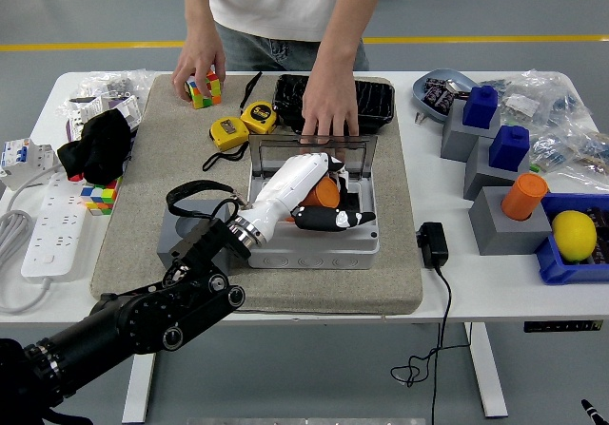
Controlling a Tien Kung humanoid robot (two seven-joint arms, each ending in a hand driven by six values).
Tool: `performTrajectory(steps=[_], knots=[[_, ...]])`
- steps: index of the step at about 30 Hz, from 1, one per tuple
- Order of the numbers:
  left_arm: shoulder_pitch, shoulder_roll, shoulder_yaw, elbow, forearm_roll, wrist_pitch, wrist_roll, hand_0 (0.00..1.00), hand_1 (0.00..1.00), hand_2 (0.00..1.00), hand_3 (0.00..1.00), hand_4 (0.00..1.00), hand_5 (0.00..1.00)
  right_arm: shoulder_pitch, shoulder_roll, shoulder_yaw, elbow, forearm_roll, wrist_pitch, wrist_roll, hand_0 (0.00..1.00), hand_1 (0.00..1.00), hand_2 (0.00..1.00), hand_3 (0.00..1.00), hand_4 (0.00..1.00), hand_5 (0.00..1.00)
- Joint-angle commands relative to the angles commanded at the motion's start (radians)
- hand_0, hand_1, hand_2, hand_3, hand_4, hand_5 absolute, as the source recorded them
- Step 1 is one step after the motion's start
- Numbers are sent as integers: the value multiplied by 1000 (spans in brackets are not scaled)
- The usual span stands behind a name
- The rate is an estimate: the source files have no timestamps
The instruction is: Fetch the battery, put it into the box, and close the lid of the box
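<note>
Orange cylindrical battery (324, 192) in left hand (306, 189)

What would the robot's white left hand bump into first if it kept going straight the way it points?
Probably the raised clear lid of the grey box. The left hand, shut on an orange battery, points up-right toward it; depth is unclear.

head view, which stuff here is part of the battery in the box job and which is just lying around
Part of the job:
- grey box with its clear lid up
- orange battery held over the box
- left hand
- person's hand on the lid

Lying about:
- two yellow tape measures
- small cube under the person's other hand
- power strip
- lemon
- black adapter
</note>
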Motion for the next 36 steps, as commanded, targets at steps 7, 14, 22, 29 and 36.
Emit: performTrajectory(steps=[7,14,22,29,36], knots=[[-8,0,-7,26,52,5,-5,45,2,13,25,998,582,-3,0,0,0,1,1,0,762,738,734,760,998,998],[-5,0,-9,19,91,-3,-9,80,2,42,44,998,603,-2,0,4,0,0,2,0,762,737,734,760,998,998],[1,0,-29,3,103,-54,-25,264,173,184,197,998,748,-4,2,8,1,-3,4,-3,762,736,732,760,998,998],[10,0,-56,-56,149,-102,4,681,626,547,524,998,791,-5,3,9,0,-1,4,-4,762,734,733,761,998,998],[25,0,-95,-181,244,-71,28,998,849,655,617,998,805,-6,3,13,0,-1,6,-4,762,727,730,760,998,998]])
